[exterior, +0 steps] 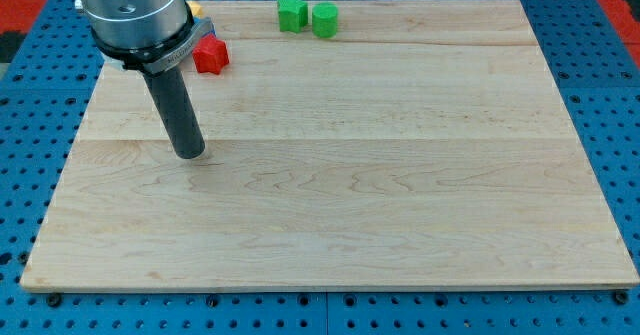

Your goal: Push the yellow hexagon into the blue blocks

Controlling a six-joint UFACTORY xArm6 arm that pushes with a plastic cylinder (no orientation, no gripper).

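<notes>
My tip (188, 154) rests on the wooden board (340, 195) at the view's left, well below the blocks. A small yellow sliver (197, 9) shows just right of the arm's body at the view's top left; its shape is hidden. A bluish sliver (208, 25) shows just below it, also mostly hidden by the arm. A red block (210, 55) with a jagged outline sits right of the rod, up and to the right of my tip.
Two green blocks stand close together at the view's top: an angular one (292, 13) and a rounder one (325, 20). The board lies on a blue perforated table (610, 95).
</notes>
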